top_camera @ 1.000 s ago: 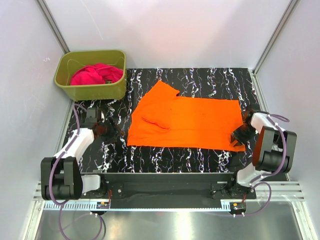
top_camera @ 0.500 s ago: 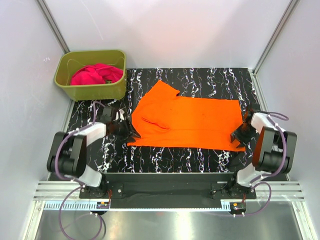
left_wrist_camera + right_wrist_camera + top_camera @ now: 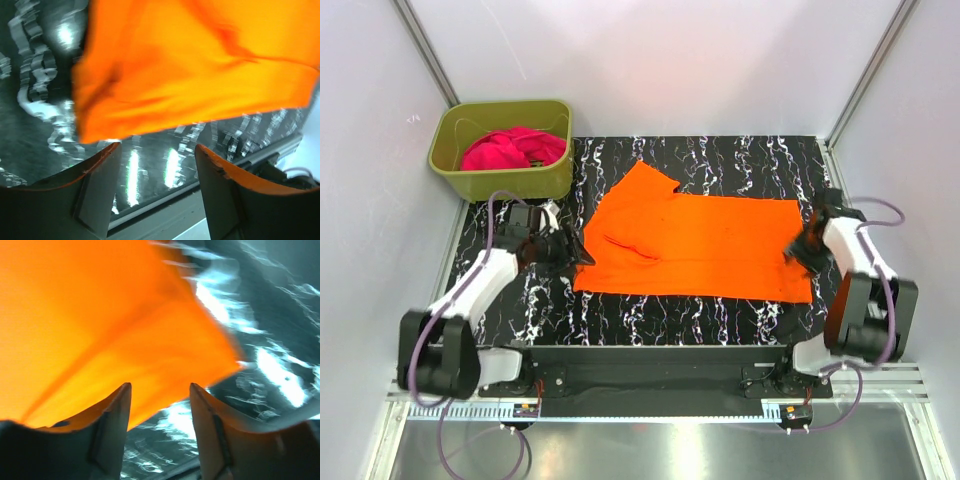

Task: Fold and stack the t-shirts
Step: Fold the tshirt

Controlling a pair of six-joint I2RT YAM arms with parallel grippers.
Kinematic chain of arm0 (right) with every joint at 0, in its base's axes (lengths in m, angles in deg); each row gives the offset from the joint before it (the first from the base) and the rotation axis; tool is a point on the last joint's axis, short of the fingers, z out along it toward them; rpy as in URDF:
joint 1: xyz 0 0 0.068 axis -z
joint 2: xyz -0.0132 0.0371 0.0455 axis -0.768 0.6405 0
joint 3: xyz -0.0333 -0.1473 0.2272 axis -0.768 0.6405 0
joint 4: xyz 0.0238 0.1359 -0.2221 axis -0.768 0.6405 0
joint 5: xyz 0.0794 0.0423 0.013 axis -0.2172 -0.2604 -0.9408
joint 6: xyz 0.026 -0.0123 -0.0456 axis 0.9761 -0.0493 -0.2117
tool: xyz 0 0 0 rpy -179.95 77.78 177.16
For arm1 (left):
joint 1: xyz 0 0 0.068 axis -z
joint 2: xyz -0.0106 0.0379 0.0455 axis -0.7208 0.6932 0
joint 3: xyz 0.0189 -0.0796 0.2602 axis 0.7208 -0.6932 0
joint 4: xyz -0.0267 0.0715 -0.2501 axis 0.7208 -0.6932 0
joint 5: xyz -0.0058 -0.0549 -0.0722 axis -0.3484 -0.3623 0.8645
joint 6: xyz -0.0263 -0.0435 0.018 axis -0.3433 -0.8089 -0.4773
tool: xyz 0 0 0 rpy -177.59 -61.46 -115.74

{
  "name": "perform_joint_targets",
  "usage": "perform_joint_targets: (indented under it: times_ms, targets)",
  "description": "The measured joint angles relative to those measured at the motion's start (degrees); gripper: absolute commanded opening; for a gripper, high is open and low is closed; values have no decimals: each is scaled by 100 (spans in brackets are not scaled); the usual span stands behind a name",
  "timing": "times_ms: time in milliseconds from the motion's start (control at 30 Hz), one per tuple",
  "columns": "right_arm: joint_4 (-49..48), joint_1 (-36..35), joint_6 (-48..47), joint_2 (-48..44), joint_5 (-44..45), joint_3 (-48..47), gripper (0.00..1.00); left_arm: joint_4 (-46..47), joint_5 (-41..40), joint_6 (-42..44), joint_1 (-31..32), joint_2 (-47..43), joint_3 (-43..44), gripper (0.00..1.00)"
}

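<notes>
The bright orange t-shirt [image 3: 695, 245] lies spread flat on the black marbled table [image 3: 720, 155]. The magenta-pink t-shirt [image 3: 510, 150] sits bunched in the olive-green tub. My left gripper [image 3: 578, 252] is at the orange shirt's left edge. In the left wrist view it [image 3: 157, 146] is open, with the orange t-shirt [image 3: 190, 65] just beyond the fingertips and only table between them. My right gripper [image 3: 794, 250] is at the shirt's right edge. In the right wrist view it [image 3: 160, 386] is open over a corner of the orange t-shirt [image 3: 100, 315], gripping nothing.
The olive-green tub [image 3: 520, 183] stands at the back left, partly off the table's corner. White walls enclose the table on three sides. A metal rail [image 3: 660, 355] with both arm bases runs along the near edge.
My left gripper swung right, from the bare table to the orange shirt's left edge. My right gripper opened wider and shifted a little away from the shirt's near right corner, along its right edge.
</notes>
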Motion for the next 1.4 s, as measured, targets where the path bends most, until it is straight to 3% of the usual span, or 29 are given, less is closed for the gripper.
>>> perform_joint_targets:
  times_ms: [67,133,233,367,467,567,733,967,1167,1200,1400]
  targets:
    - [-107,-577,2,-391,-170,-278,68,-57,-7,39,157,-363,144,63]
    - [-485,-1552,66,-667,-450,-601,69,-2,37,83,291,-455,308,54]
    - [-1174,-2990,210,-525,-962,-1054,68,96,138,98,319,26,505,51]
    - [-1694,-4266,374,483,-1416,-1670,55,223,105,81,299,855,514,48]
    - [-1884,-4843,485,1318,-1703,-2013,42,240,57,74,203,1196,516,48]
    - [-1956,-5270,586,2070,-1961,-2304,40,291,17,59,109,1397,518,47]
    - [-2000,-5504,675,2730,-2155,-2474,42,332,-52,24,76,1545,514,48]
    - [-1987,-5383,800,3233,-1915,-2874,55,382,-70,26,76,1532,476,48]
    - [-1456,-4664,673,3687,-1338,-3836,63,162,-208,94,79,966,374,52]
    - [-1346,-4468,566,3707,-1178,-4002,68,118,-238,138,79,787,374,54]
    - [-772,-3825,-57,3265,-592,-4489,79,-133,-278,315,109,238,619,57]
